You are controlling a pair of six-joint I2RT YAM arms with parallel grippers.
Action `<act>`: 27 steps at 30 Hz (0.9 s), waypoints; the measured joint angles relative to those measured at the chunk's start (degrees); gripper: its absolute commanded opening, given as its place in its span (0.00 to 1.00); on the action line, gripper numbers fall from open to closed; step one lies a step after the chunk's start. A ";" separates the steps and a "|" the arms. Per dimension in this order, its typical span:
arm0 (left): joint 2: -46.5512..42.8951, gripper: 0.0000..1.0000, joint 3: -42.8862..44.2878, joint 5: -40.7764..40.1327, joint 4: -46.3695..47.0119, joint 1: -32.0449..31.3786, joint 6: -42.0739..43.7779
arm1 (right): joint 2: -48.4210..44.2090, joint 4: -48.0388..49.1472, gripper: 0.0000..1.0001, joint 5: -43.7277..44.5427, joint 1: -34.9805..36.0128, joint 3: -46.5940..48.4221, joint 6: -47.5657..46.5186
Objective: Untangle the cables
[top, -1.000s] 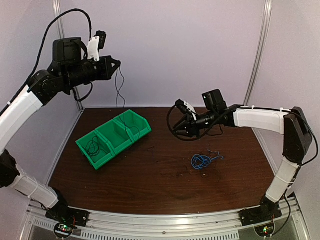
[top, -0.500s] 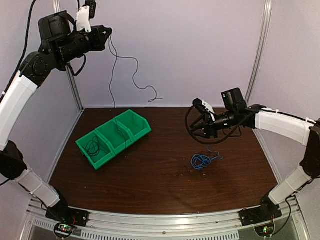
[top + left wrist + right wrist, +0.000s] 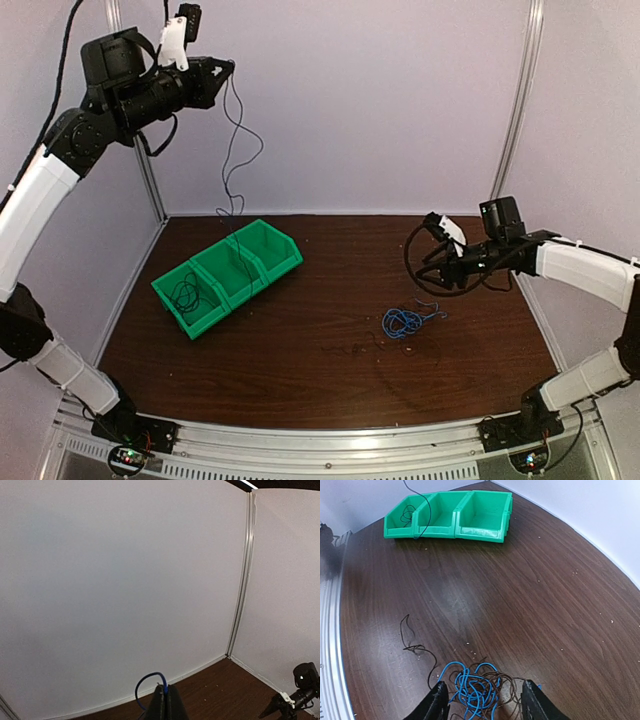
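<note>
High at the left, the left end effector (image 3: 228, 68) pinches a thin dark cable (image 3: 240, 150) that hangs down to a green three-compartment bin (image 3: 215, 318). Right of centre, a tangle of blue and dark cables (image 3: 402, 321) lies on the brown worktop (image 3: 320, 380). The right end effector (image 3: 485, 702) hovers over it, jaws parted and empty.

A green plastic three-compartment bin (image 3: 262, 287) sits on the left side of the dark brown wood-grain table (image 3: 300, 370), angled, its long side running from near-left to far-right. From the right wrist view, the bin (image 3: 445, 531) lies at the far end of the tabletop (image 3: 520, 580), and pale specks (image 3: 577, 571) dot the wood. Plain white walls (image 3: 380, 100) enclose the table, a slim metal post (image 3: 515, 110) stands at the far-right corner, and a silver rail (image 3: 330, 440) runs along the near edge.
</note>
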 measured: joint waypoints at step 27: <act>-0.11 0.00 8.44 5.05 -5.60 0.00 -1.20 | 0.50 0.15 0.55 6.16 -2.45 -3.34 -1.46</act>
